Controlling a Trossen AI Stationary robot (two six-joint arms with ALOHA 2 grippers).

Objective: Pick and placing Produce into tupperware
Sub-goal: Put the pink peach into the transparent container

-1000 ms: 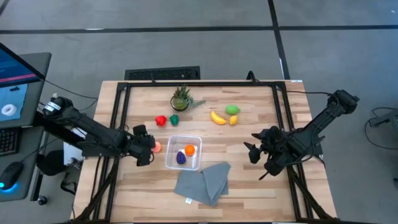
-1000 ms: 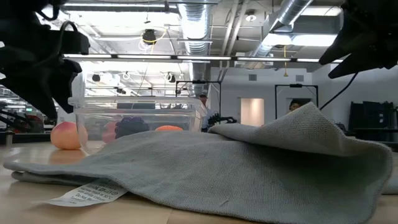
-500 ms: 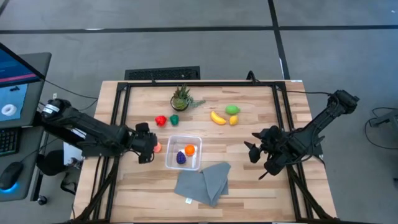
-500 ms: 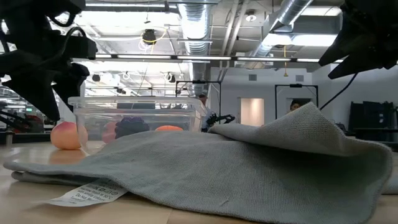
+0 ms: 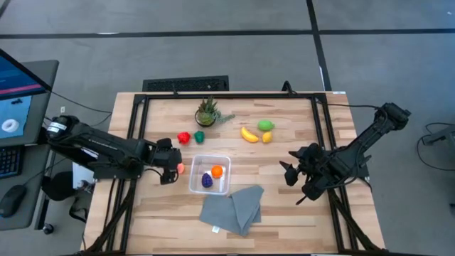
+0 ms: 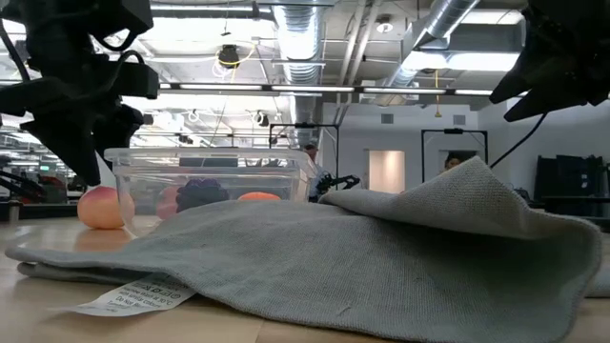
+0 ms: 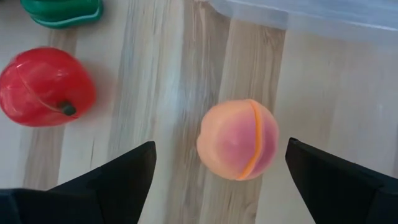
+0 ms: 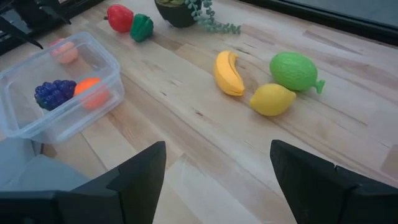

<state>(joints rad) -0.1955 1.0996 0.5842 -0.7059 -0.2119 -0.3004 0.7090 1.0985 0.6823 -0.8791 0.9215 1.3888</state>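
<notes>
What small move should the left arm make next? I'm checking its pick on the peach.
Probably lower the left hand and close on the peach-pink round toy fruit: its fingers stand open on either side of it, and it lies on the wooden table just outside the clear plastic container.

a white tag [image 6: 133, 296] sewn to the grey cloth [image 6: 381, 257] carries small print, too tiny to read; no other text is legible.

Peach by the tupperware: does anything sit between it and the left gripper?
Nothing visible. The left gripper hangs open directly over the peach, bare wood around it; the tupperware wall is just beside it.
</notes>
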